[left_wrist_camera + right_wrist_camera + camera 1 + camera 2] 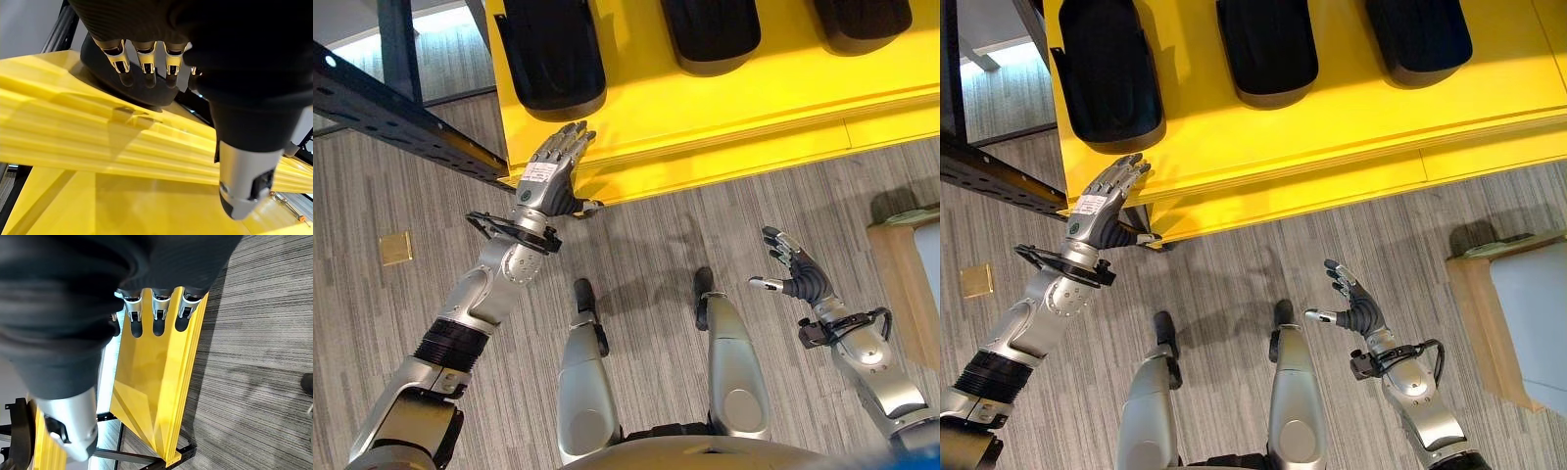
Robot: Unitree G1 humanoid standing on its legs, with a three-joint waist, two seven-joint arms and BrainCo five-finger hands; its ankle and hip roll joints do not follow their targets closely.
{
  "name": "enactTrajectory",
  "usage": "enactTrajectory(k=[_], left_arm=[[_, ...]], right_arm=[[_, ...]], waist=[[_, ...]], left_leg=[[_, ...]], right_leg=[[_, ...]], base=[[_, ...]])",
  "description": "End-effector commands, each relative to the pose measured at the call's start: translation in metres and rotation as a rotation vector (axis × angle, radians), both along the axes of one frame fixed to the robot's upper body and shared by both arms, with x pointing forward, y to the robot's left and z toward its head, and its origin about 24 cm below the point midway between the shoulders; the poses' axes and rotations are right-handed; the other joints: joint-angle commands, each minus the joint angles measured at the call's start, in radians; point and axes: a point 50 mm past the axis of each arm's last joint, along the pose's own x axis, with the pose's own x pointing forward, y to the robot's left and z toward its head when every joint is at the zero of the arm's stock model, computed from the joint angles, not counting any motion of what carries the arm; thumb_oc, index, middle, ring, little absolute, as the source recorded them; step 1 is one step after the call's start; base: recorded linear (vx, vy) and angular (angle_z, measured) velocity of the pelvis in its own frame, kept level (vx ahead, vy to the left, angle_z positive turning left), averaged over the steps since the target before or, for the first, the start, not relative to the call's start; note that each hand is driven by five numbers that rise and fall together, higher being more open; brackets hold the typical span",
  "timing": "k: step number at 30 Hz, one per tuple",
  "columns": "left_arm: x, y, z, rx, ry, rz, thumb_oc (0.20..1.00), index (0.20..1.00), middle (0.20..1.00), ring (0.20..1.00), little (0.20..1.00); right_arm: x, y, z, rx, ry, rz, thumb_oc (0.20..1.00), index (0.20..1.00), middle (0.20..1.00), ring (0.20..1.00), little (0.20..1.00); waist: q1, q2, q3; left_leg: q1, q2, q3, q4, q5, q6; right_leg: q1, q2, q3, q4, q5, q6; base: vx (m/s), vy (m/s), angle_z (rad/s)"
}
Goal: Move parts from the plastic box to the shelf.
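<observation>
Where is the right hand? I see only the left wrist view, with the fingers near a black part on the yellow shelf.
Observer: The right hand is over the floor, in front of the yellow shelf and apart from it.
Operator: Does it hold a part?
Observer: No, its fingers are relaxed and open, with nothing in them.
Operator: How many parts lie on the shelf?
Observer: Three: the left part just beyond the left hand, the middle part and the right part.

The top edge cuts off three black parts point(553, 54) on the yellow shelf point(724, 108).
</observation>
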Motion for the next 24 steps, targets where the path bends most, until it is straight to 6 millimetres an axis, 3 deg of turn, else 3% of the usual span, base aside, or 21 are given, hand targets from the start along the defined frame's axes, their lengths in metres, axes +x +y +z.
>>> enactTrajectory(k=[1, 16, 24], left_arm=[[0.004, 0.008, 0.007, -0.011, -0.064, 0.048, 1.000, 1.000, 1.000, 1.000, 1.000], [0.020, 0.014, -0.018, -0.070, 0.054, 0.123, 1.000, 1.000, 1.000, 1.000, 1.000], [0.029, 0.022, -0.018, -0.094, 0.063, 0.178, 1.000, 1.000, 1.000, 1.000, 1.000]], right_arm=[[0.001, 0.003, 0.010, 0.061, -0.070, -0.010, 1.000, 1.000, 1.000, 1.000, 1.000], [0.001, 0.003, 0.011, 0.063, -0.068, -0.005, 1.000, 1.000, 1.000, 1.000, 1.000], [-0.001, 0.002, 0.008, 0.059, -0.054, -0.001, 1.000, 1.000, 1.000, 1.000, 1.000]], waist=[[-0.008, -0.020, -0.038], [-0.019, -0.026, -0.032], [-0.026, -0.028, -0.037]], left_leg=[[0.006, 0.070, -0.052, 0.093, -0.108, -0.040], [-0.020, 0.070, -0.050, 0.113, -0.107, -0.040], [-0.027, 0.072, -0.051, 0.117, -0.105, -0.043]], right_leg=[[0.036, -0.076, 0.060, -0.109, 0.111, 0.077], [0.015, -0.074, 0.070, -0.099, 0.112, 0.075], [0.006, -0.071, 0.072, -0.092, 0.113, 0.074]], base=[[0.00, -0.002, -0.04], [0.00, 0.002, -0.03], [0.00, 0.000, 0.00]])
